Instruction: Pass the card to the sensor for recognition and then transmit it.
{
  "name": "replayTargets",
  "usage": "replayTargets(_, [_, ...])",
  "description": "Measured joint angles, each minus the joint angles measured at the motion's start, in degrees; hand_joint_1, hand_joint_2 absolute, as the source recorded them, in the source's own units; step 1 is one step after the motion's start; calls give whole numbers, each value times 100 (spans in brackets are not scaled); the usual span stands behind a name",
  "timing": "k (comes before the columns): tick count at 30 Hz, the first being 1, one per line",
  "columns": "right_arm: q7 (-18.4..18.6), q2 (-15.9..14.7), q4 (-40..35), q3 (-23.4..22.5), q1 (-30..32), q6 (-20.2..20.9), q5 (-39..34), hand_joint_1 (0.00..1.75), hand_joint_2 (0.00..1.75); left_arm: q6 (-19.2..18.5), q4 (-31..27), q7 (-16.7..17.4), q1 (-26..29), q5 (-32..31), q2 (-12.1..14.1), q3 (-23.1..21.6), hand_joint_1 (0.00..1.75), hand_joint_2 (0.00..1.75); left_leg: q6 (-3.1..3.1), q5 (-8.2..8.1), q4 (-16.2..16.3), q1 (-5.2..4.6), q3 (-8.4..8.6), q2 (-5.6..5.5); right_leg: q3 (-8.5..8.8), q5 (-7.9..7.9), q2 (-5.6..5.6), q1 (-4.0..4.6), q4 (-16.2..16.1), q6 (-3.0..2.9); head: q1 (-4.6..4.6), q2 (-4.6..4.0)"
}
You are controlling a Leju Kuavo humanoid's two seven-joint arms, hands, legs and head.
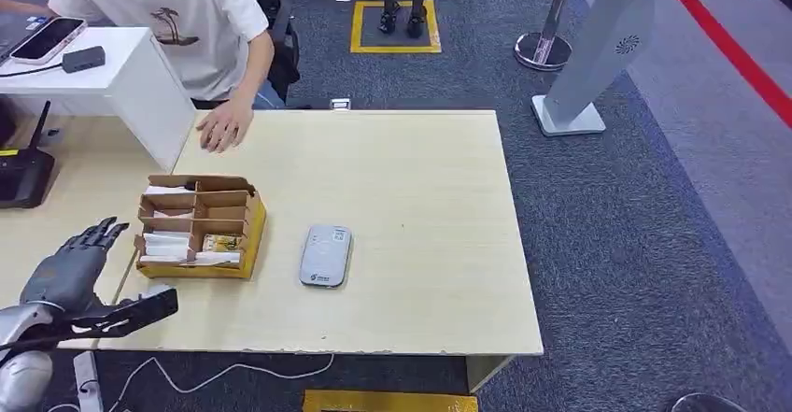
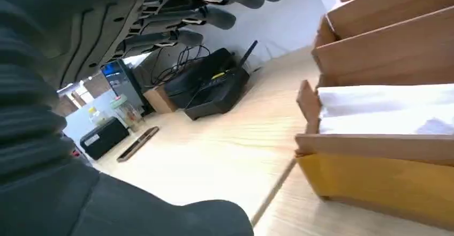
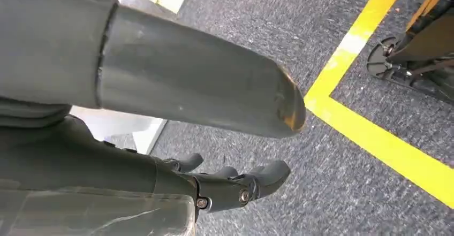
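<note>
A yellow-brown cardboard box (image 1: pixel 241 244) with several compartments stands on the left of the wooden table (image 1: pixel 411 178); white cards (image 1: pixel 168 244) lie in it. To its right lies the grey card sensor (image 1: pixel 325 256), flat on the table. My left hand (image 1: pixel 77 255) hovers just left of the box, fingers spread and holding nothing. The left wrist view has that hand's fingers (image 2: pixel 198 17) stretched out beside the box (image 2: pixel 385 182), with white cards (image 2: pixel 385 110) in its near compartment. My right hand (image 3: pixel 134 166) hangs over the carpet with nothing in it, fingers apart.
A person in a white shirt sits at the far side, one hand (image 1: pixel 224 124) resting on the table's far edge. A black router (image 1: pixel 23 174) and a white raised desk (image 1: pixel 131 76) with a phone (image 1: pixel 47 38) stand at the left. Carpet lies right of the table.
</note>
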Motion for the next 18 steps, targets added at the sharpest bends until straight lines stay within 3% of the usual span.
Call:
replayTargets(10, [9, 0, 0, 120, -49, 0, 59, 0, 0, -122, 330, -15, -562, 592, 417, -347, 0, 175, -4, 5, 1, -1, 0, -2, 1, 6, 1, 0, 0, -5, 2, 0])
replayTargets(18, [17, 0, 0, 125, -63, 0, 81, 0, 0, -127, 507, -15, -780, 714, 526, -500, 0, 175, -4, 5, 1, 0, 0, -1, 0, 6, 2, 0, 0, -5, 7, 0])
